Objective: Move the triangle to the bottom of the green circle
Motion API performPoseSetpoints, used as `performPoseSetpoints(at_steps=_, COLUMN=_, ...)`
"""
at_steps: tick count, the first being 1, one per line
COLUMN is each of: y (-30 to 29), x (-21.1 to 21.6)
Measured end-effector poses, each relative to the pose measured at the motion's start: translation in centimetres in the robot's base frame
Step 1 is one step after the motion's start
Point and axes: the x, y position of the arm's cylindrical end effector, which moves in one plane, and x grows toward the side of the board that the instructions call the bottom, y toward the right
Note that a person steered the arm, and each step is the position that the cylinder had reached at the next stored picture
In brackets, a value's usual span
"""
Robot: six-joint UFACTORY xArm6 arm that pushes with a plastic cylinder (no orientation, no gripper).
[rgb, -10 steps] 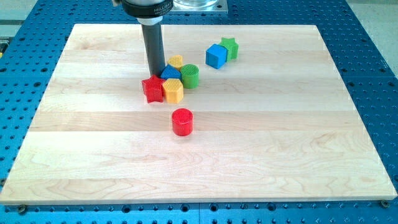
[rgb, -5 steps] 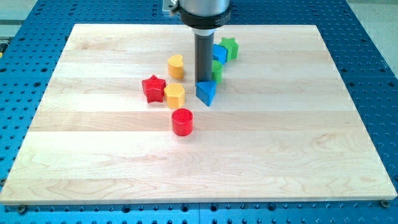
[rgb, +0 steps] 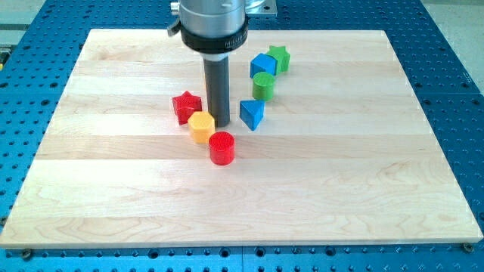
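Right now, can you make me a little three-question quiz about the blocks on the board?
1. True or false: the blue triangle sits toward the view's bottom from the green circle.
2. Which block is nearest my tip? A) green star B) yellow block C) blue cube
3. Fill in: the block just below my tip toward the view's bottom is the ___ circle.

Key: 1 true; 2 B; 3 red.
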Motion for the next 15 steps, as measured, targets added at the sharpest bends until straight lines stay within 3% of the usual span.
performPoseSetpoints(at_steps=1, y=0.9, x=3.0)
performPoseSetpoints(at_steps=3, y=4.9, x=1.6)
performPoseSetpoints(at_steps=7, y=1.6, x=-0.1)
performPoseSetpoints(at_steps=9, y=3.4, x=-3.2)
performPoseSetpoints(at_steps=12, y=3.1, x=-3.3)
performPoseSetpoints(at_steps=15, y=0.6, x=-16.1)
